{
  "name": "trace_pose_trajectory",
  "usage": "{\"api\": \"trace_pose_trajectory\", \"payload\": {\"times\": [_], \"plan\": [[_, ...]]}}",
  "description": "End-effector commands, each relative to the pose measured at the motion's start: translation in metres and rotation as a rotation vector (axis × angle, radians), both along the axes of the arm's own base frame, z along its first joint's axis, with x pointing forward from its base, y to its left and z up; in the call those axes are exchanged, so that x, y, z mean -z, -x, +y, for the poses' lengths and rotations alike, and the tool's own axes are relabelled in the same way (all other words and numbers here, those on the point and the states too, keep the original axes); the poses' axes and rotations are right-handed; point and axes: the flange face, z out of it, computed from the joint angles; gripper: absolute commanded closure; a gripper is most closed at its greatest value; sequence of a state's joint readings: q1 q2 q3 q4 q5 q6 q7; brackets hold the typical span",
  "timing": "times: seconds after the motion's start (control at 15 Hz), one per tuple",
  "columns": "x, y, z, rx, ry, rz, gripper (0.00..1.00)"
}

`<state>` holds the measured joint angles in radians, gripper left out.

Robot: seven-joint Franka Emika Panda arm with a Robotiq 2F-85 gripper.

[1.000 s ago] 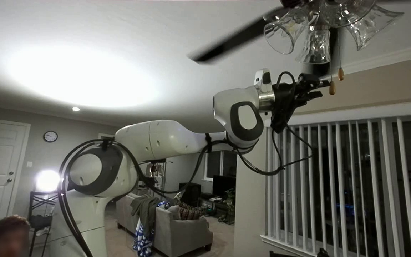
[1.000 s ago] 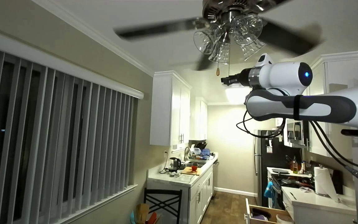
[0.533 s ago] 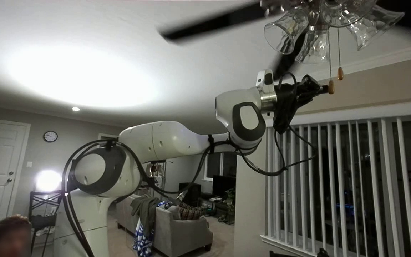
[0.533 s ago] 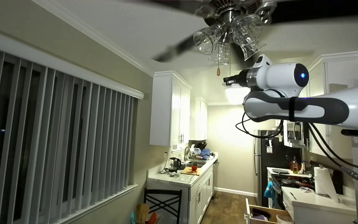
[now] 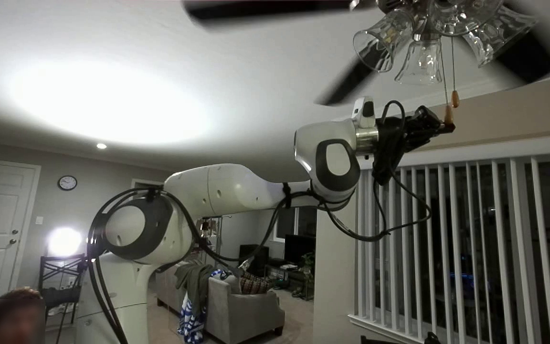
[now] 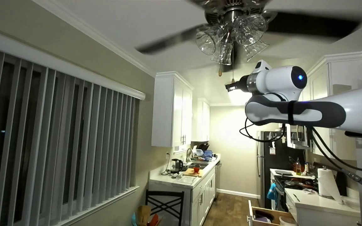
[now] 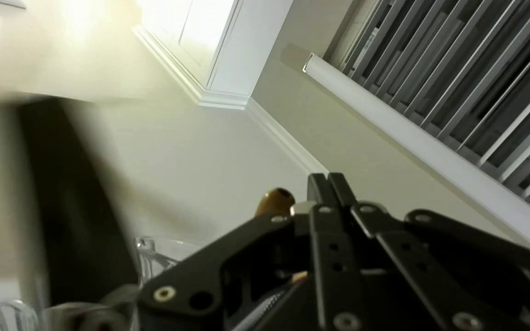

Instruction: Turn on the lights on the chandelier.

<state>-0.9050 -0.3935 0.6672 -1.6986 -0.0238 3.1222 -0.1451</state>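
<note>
The chandelier is a ceiling fan with a shiny metal hub (image 6: pixel 233 14) and dark blades. Its lights are clear flared glass shades (image 5: pixel 419 64), with no glow in them. Two pull chains hang down with wooden knobs. The lower knob (image 5: pixel 448 114) stands right at the fingertips of my gripper (image 5: pixel 449 127). The higher knob (image 5: pixel 455 99) hangs just beyond. In the wrist view my fingers (image 7: pixel 328 181) are together. One wooden knob (image 7: pixel 275 202) shows left of them, and a chain runs behind the left finger. I cannot tell whether the lower knob's end is held.
Blurred, turning fan blades (image 5: pixel 351 79) sweep above the arm and show in the wrist view (image 7: pixel 69 197). Vertical blinds (image 5: pixel 447 248) cover the window beyond the gripper. White kitchen cabinets (image 6: pixel 171 110) stand farther back.
The fingers stood apart a second ago and are now together. The gripper has moved outward and slightly down. The lower knob has shifted outward, its chain now tilted. The blades have turned.
</note>
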Motion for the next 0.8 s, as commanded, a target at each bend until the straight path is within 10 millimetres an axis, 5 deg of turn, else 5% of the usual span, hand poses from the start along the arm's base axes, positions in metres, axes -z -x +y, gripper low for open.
{"api": "trace_pose_trajectory", "payload": {"times": [0.0, 0.13, 0.2, 0.33, 0.73], "plan": [[0.009, -0.008, -0.005, 0.033, -0.017, 0.055, 0.95], [0.01, -0.008, -0.004, 0.036, -0.024, 0.066, 0.93], [0.01, -0.008, -0.004, 0.037, -0.026, 0.069, 0.69], [0.009, -0.007, -0.004, 0.037, -0.03, 0.071, 0.66], [-0.004, 0.013, 0.004, -0.021, -0.067, 0.126, 0.28]]}}
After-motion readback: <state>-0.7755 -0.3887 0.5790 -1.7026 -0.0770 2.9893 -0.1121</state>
